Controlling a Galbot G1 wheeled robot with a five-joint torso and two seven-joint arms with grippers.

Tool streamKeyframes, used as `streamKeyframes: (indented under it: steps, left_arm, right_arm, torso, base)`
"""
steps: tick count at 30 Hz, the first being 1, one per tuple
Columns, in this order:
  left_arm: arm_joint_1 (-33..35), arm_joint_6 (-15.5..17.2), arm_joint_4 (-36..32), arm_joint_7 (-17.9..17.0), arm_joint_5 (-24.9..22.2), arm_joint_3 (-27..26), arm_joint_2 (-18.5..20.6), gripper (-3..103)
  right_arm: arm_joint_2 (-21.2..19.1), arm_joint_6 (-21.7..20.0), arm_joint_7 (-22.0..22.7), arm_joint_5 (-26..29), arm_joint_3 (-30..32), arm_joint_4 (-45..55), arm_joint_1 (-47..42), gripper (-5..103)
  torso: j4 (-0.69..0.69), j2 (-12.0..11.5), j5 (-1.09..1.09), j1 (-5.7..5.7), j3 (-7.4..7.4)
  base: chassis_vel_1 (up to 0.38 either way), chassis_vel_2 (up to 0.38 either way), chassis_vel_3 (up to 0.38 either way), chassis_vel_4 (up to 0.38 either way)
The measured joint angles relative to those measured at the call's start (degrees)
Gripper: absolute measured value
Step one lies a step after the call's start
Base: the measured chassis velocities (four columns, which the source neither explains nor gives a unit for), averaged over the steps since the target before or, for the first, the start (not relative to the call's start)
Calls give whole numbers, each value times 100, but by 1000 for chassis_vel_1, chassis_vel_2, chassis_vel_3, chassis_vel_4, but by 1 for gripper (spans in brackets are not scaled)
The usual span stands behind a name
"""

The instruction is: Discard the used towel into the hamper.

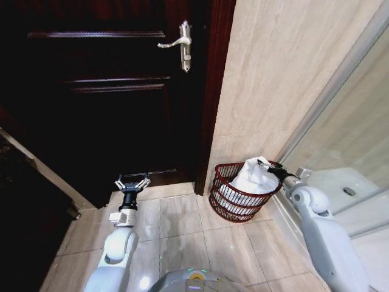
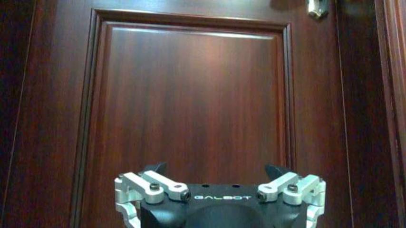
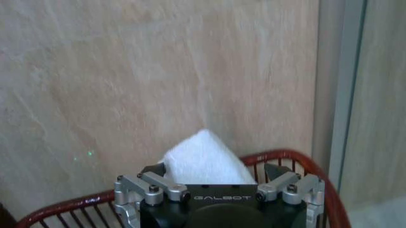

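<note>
The hamper (image 1: 234, 205) is a dark red wire basket standing on the floor against the beige wall, and its rim (image 3: 307, 164) curves around my right gripper. The white towel (image 1: 252, 177) lies bunched inside it, with a peak (image 3: 203, 159) sticking up above the rim. My right gripper (image 1: 271, 171) hovers at the hamper's right rim, open, fingers spread on either side of the towel's peak (image 3: 214, 170). My left gripper (image 1: 132, 181) is held low in front of the door, open and holding nothing (image 2: 216, 170).
A dark wooden door (image 1: 109, 91) with a metal lever handle (image 1: 181, 44) stands left of the hamper. Behind the hamper is a beige tiled wall (image 1: 279, 73), and to its right a glass shower partition (image 1: 352, 140). Pale floor tiles (image 1: 182, 231) lie between my arms.
</note>
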Motion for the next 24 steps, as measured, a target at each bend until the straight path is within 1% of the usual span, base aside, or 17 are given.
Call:
streamKeyframes:
  steps: [4,6,7,8,9,10,12,18,21,24]
  left_arm:
    - [-16,38,-28,1,4,13,35,100]
    - [-16,45,-36,1,4,11,45,100]
    - [-19,64,-52,1,4,2,77,100]
    - [-31,85,-64,1,4,-4,103,100]
    - [-31,85,-64,1,4,-4,103,100]
    - [-50,109,-71,1,4,-5,112,100]
    - [-81,137,-77,1,6,12,103,100]
    - [-107,164,-87,11,23,79,57,100]
    - [-95,165,-95,13,17,58,64,100]
    - [-90,162,-94,13,2,31,92,100]
  right_arm:
    - [-75,-348,-98,407,-49,-65,-75,100]
    - [-75,-382,-107,450,-52,-59,-88,100]
    - [-72,-497,-124,587,-59,-22,-121,100]
    - [-46,-685,-127,745,-73,51,-148,100]
    - [-46,-685,-127,745,-73,51,-148,100]
    - [-19,-850,-127,855,-116,135,-180,100]
    - [6,-1016,-150,904,-214,234,-228,100]
    - [70,-1104,-19,1041,-490,286,-211,100]
    - [188,-1105,206,1201,-695,225,-162,100]
    - [241,-1104,332,1229,-790,223,-176,100]
  torso:
    - [0,0,-2,0,0]
    - [0,0,-1,0,0]
    - [-1,0,1,0,0]
    - [-1,0,-1,0,0]
    - [-1,0,-1,0,0]
    - [0,0,-2,0,0]
    - [0,0,0,0,0]
    - [0,0,0,0,0]
    - [0,0,-1,0,0]
    - [1,0,-1,0,0]
  base:
    - [0,0,0,0]
    - [0,0,0,0]
    - [0,0,0,0]
    - [0,0,0,0]
    - [0,0,0,0]
    - [0,0,0,0]
    - [0,0,0,0]
    - [0,0,0,0]
    - [0,0,0,0]
    - [0,0,0,0]
